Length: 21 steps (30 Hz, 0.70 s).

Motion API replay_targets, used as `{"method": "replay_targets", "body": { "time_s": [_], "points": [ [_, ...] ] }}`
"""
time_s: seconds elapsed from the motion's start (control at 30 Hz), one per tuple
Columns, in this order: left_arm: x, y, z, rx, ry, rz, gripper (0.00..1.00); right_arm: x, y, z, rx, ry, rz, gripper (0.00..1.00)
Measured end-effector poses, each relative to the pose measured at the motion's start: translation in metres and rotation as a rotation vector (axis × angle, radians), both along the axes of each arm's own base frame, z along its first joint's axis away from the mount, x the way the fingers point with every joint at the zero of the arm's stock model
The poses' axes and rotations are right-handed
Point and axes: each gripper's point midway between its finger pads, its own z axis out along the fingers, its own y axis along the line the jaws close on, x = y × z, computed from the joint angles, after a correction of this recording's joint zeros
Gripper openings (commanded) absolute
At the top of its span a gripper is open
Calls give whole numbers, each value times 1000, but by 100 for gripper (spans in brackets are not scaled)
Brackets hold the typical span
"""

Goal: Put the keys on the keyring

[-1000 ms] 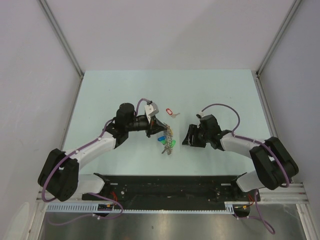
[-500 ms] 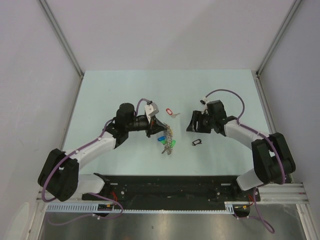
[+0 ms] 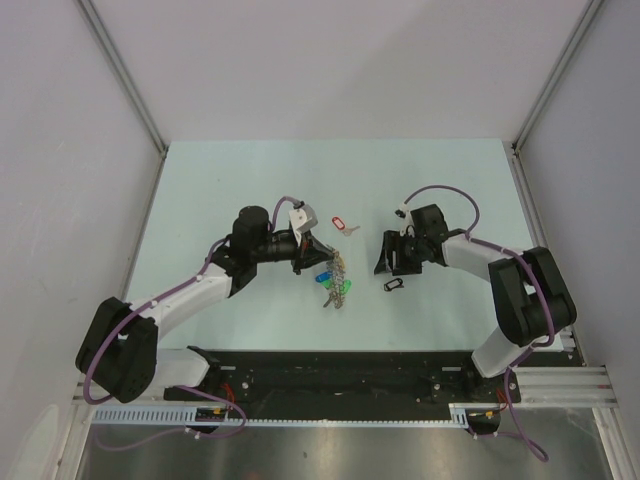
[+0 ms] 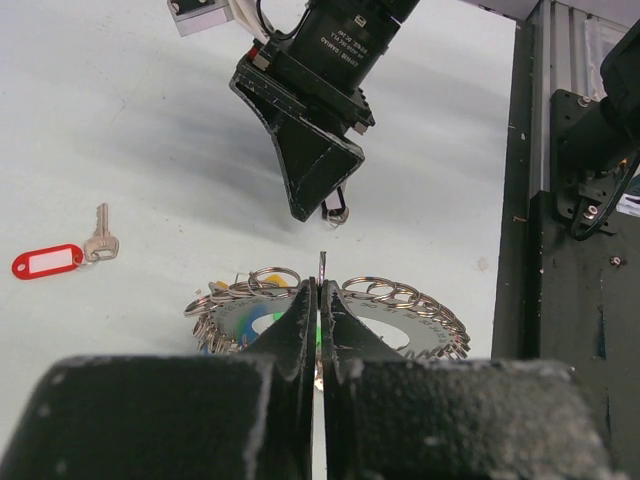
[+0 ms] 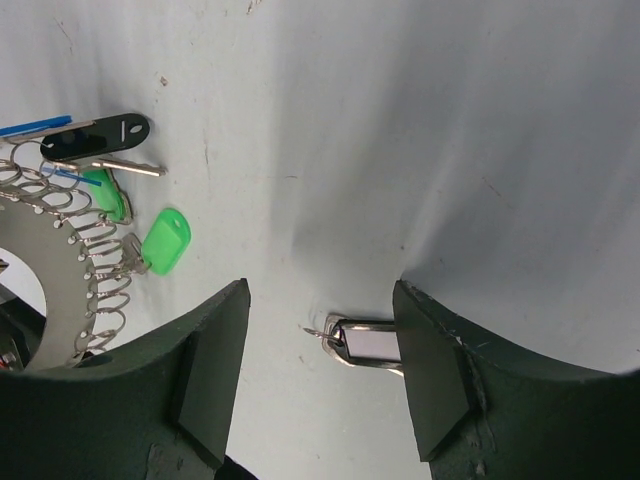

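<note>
The pale green table (image 3: 200, 190) is occupied near its middle by both arms. The left gripper (image 4: 320, 288) is clenched on a thin edge of the keyring (image 4: 400, 320), which is held near the middle of the table with its row of small split loops fanned out to either side and a green tag (image 5: 165, 240) hanging from it. Whether the hoop also rests on the surface cannot be told. The right gripper (image 5: 320, 300) is spread wide and empty. It is poised over the black-tagged key (image 5: 365, 343), which lies flat between the fingers and is touched by neither. A red-tagged key (image 4: 45, 262) lies well apart, on the far side of the ring. The loose keys are judged to be light, stiff and slippery on the smooth top, and easily flicked away by one finger. The plastic tag is thought the better place to pinch, across its short width, since the metal blade lies thin and flush. The hoop is judged springy, so a firm hold is called for.
</note>
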Motion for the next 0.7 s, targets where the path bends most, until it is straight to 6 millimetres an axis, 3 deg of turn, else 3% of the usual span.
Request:
{"method": "replay_targets", "body": {
  "time_s": [0.17, 0.53, 0.7],
  "points": [
    [0, 0, -1, 5, 10, 5, 0, -7, -3, 0, -5, 17, -3, 64],
    [0, 1, -2, 9, 23, 7, 0, -53, -10, 0, 5, 71, -1, 65],
    [-1, 1, -1, 12, 28, 7, 0, -64, -10, 14, -2, 43, 35, 65]
  ]
}}
